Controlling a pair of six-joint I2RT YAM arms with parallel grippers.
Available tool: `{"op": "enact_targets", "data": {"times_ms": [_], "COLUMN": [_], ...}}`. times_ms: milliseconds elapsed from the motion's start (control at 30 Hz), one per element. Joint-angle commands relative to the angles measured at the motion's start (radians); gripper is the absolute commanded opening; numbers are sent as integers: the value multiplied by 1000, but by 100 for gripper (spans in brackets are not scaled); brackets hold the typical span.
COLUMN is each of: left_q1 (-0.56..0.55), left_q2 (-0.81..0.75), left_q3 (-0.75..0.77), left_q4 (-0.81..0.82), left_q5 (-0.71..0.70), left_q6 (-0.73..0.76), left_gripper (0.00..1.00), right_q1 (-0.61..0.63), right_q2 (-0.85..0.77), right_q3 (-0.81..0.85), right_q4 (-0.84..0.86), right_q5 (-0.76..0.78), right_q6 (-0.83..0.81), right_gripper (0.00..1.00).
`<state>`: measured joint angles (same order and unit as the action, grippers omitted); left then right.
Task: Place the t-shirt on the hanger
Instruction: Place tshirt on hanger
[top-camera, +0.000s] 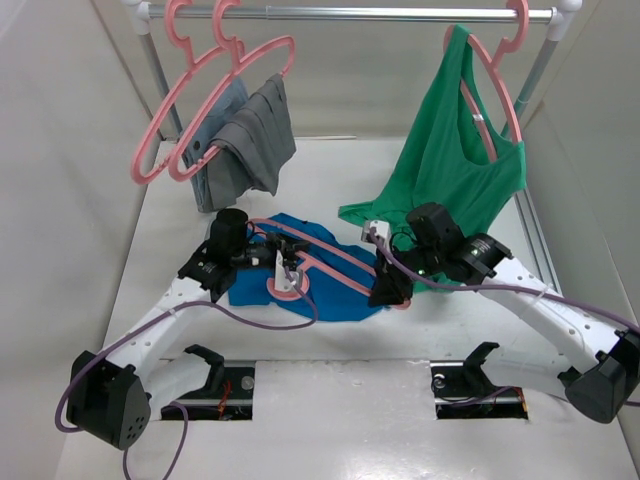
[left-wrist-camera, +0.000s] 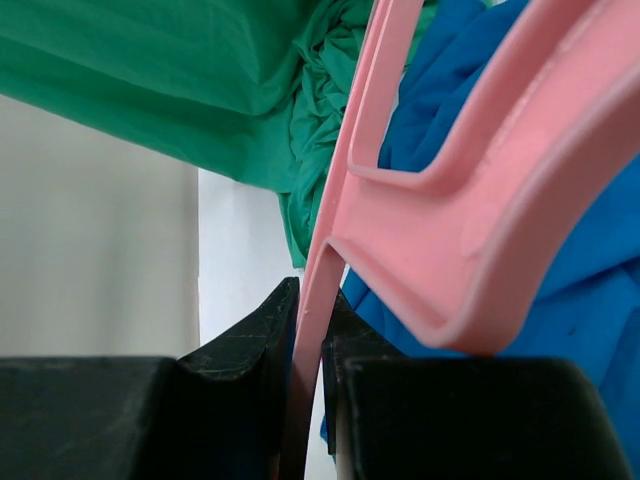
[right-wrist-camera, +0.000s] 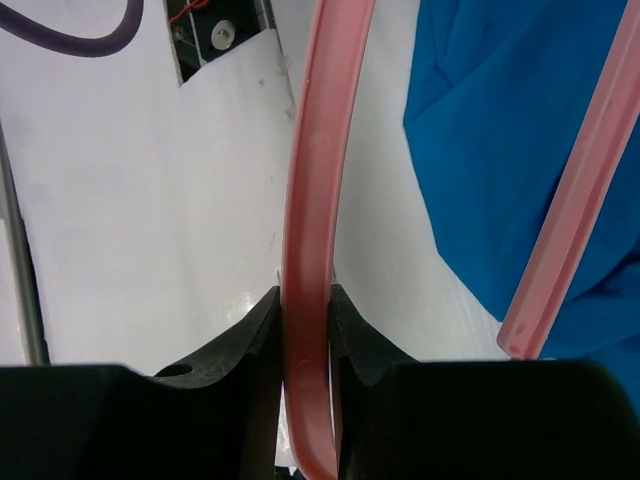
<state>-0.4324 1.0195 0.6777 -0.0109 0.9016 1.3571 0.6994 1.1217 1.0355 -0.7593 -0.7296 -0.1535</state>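
The left pincer (left-wrist-camera: 310, 330) is closed tight on a thin pink bar of the hanger (left-wrist-camera: 470, 230). Its two black fingers (left-wrist-camera: 255, 345) press the bar from either side with no gap to be seen. The right pincer (right-wrist-camera: 305, 310) is likewise clamped on another stretch of the same hanger, whose curved bar runs straight up between its jaws. So both pincers grip the hanger, one toward each end.

The hanger lies low over the table (top-camera: 340, 190), across the t-shirt (top-camera: 335, 300). In the top view its long axis runs left to right, with the right end somewhat nearer the arms' bases. The hook seems to sit on the near side beside the left pincer, though that part is crowded and hard to read. The t-shirt is a crumpled royal-blue heap on the table between the two arms. It is beneath the hanger and not threaded onto it.

Four pink hangers are in view. One is held over the table and three hang on the rail (top-camera: 400, 14). Two of them at the left carry the two grey garments (top-camera: 255, 140), and the one at the right carries the single green top (top-camera: 450, 160), whose hem reaches down just beside the right arm. There is one blue t-shirt
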Motion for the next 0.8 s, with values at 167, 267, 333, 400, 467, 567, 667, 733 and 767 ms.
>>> {"op": "enact_targets", "data": {"times_ms": [167, 267, 333, 400, 467, 567, 667, 733, 767], "left_q1": [-22, -22, -22, -22, -22, -22, -22, -22, -22], "left_q2": [-33, -33, -33, -33, -33, -33, -33, -33, -33], "left_q3": [14, 14, 14, 23, 23, 33, 42, 42, 42], "left_q4": [83, 54, 25, 13, 12, 3, -9, -18, -30], "left_q5": [11, 11, 11, 20, 20, 30, 30, 30, 30], "left_q6": [-138, -110, -98, -84, -84, -84, -66, -65, -55], "left_gripper": [0, 0, 0, 0, 0, 0, 0, 0, 0], "right_q1": [-15, -26, -35, -35, -35, -9, 63, 109, 133], "right_q2": [-11, -20, -29, -40, -51, -51, -62, -62, -53], "right_q3": [47, 47, 47, 47, 58, 104, 153, 175, 185], "right_q4": [106, 106, 106, 106, 106, 115, 155, 175, 186], "right_q5": [-36, -27, -4, 48, 122, 248, 399, 472, 536], "right_q6": [-32, -32, -32, -32, -21, -21, -21, -43, -52], "right_gripper": [0, 0, 0, 0, 22, 60, 85, 98, 100]}}
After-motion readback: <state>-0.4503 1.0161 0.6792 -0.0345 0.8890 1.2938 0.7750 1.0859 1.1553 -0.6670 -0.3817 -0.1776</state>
